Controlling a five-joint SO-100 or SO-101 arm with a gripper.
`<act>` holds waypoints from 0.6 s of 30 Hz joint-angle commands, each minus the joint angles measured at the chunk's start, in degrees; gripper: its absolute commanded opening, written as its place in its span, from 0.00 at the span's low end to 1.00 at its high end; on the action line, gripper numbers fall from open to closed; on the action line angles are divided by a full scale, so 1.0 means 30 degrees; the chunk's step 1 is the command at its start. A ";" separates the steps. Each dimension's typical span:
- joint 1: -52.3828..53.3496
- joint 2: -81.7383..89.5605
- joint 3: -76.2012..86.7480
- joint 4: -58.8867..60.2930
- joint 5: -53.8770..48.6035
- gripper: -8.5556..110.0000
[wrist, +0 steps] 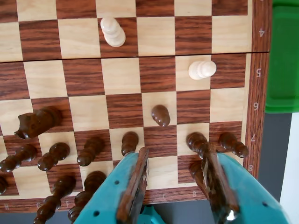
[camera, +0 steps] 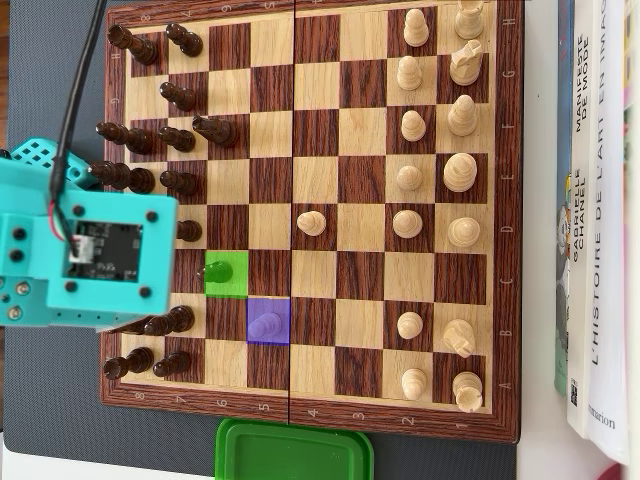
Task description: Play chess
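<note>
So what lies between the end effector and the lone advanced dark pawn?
Nothing; the wrist view shows only bare board squares between end effector and dark pawn.

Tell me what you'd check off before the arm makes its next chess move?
1. Gripper open: ok; the jaws stand apart in the wrist view.
2. Nothing held: ok; the gap between the jaws is empty.
3. Dark pawn on the green-marked square stands upright: ok.
4. Light pawn on the purple-marked square stands upright: ok.
5. Neighbouring dark pieces clear of the jaws: not ok; they crowd the fingertips.
6. Gripper directly above the dark pawn: cannot tell.
</note>
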 commanded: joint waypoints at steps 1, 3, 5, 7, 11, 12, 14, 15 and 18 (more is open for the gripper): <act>-0.0117 -0.1289 -0.1494 0.0088 -0.0088 0.22; -0.0293 -0.2168 -0.1582 0.0088 -0.0088 0.22; -0.0234 -0.2871 -0.1523 0.0088 -0.0117 0.22; -0.0293 -0.3486 -0.1377 -0.0029 -0.0117 0.22; -0.0322 -0.4395 -0.0674 -0.0117 -0.0117 0.22; -0.0352 -0.4570 -0.0527 -0.0117 -0.0117 0.22; -0.0352 -0.4746 -0.0322 -0.0117 -0.0117 0.22; -0.0352 -0.4834 -0.0322 -0.0117 -0.0117 0.22; -0.0352 -0.5420 -0.0322 -0.0117 -0.0117 0.22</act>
